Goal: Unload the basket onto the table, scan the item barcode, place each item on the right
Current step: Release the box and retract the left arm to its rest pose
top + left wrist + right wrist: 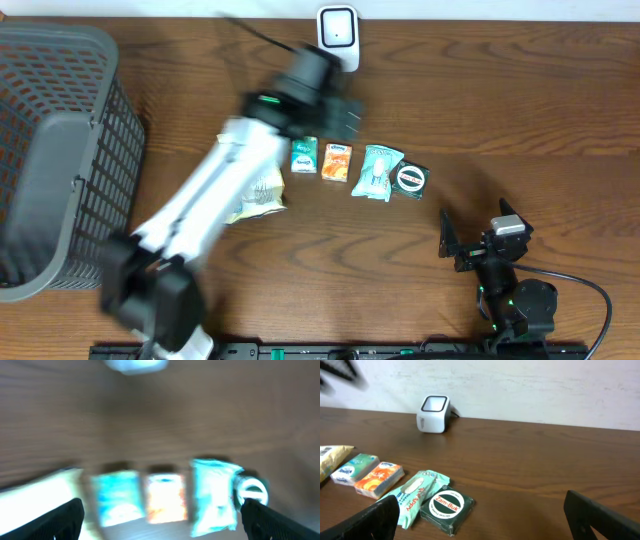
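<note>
Left hand [348,118] spread wide, pinching nothing; hangs blurred over the counter [520,110], just off the 12 o'clock edge of a row of goods. Looks like the pick-up step of the scan, with no item lifted yet and none singled out.

Closest below, toward 6 o'clock: teal tissue pack [304,157] and orange tissue pack [337,160], side by side. Further toward 4 o'clock: wipes packet [378,172] and Zam-Buk tin [411,178], touching or nearly so. At 7 o'clock, partly hidden under the arm: snack bag [262,195].

Seen from the left wrist, both fingers [65,519] far apart at the lower corners, the packs lying between and beyond them, clear of either pad.

Scanner [338,30] at 12 o'clock of the hand, near the counter's far edge.

Next move probably calls for dropping onto one pack, closing across its narrow sides, then carrying it toward 12 o'clock with the barcode turned to the scanner. Cannot tell from here where any barcode sits.

Right hand [487,519] likewise spread and empty, low at 4 o'clock, well apart from the row. Basket [60,150] at 9 o'clock.
</note>
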Motion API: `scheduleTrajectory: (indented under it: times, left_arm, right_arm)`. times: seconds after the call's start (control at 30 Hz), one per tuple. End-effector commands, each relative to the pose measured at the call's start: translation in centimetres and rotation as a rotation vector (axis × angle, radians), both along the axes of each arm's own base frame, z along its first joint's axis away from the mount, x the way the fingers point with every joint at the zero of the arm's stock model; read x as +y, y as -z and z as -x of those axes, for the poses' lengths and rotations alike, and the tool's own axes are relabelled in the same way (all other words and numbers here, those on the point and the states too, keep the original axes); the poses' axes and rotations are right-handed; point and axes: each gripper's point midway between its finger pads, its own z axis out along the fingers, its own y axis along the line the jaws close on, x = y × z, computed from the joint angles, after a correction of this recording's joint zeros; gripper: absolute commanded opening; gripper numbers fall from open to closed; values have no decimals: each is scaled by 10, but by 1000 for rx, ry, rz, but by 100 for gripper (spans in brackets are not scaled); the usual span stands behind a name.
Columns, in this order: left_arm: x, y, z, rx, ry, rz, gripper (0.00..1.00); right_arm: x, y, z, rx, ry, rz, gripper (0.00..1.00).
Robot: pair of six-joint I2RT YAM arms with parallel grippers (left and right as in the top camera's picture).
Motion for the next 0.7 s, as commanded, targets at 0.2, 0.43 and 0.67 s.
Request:
scheduleTrajectory:
  times: [0.2, 0.43, 0.67]
  left_arm:
    - [142, -45, -4, -55, -166, -85, 99]
    - [180, -40, 0, -55, -82, -175, 98]
    - [230, -38, 1, -38, -207, -201, 100]
  right_arm:
    - [-2, 2, 0, 7, 11, -12, 99]
    - [-2, 2, 0, 7, 11, -12, 99]
    - [-2, 2, 0, 7, 11, -12, 99]
